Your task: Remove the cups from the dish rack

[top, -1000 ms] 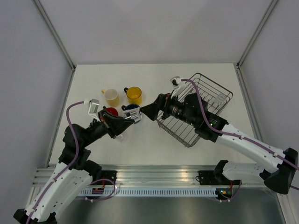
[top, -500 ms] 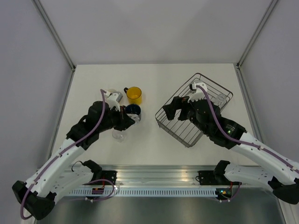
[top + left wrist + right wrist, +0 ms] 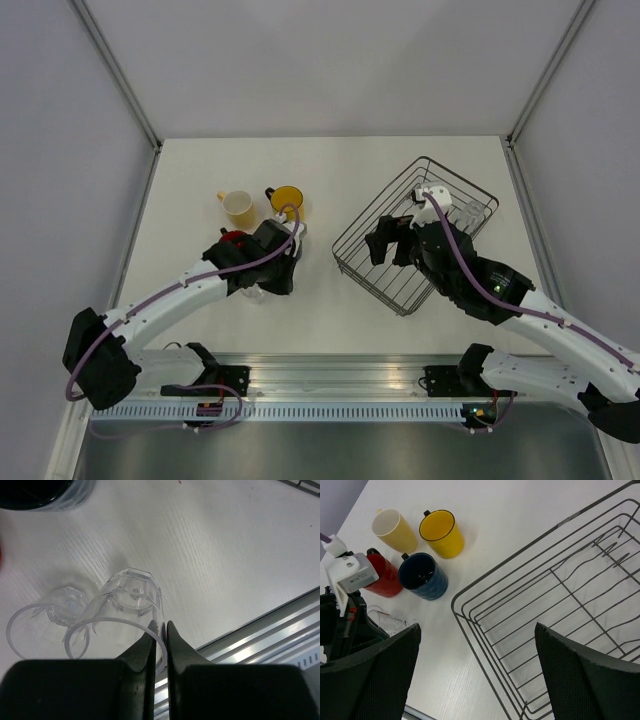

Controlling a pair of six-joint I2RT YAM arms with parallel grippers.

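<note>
Cups are mostly out on the table [image 3: 330,170], to the left of the dish rack [image 3: 392,285]. We see four mugs upright in a close group. The pale yellow mug [image 3: 395,530] and the bright yellow mug [image 3: 441,533] are at the far side. The red mug [image 3: 385,575] and the dark blue mug [image 3: 422,576] are just in front of them, side by side.

Nearer to the arms, the left gripper [image 3: 161,626] is pinched on the wall of a clear tumbler [image 3: 132,595], one finger inside the rim and one outside, with the jaws almost together. We cannot tell if this glass rests on the table or is a little lifted. A second tumbler [image 3: 60,610] is just beside it on the table; in the wrist view the two overlap, so we cannot say if they touch.

The right gripper [image 3: 476,630] has its fingers spread wide and holds nothing. It hangs above the near left corner of the rack. In the top view, one more clear glass [image 3: 470,210] sits inside the rack, at its far right corner.
</note>
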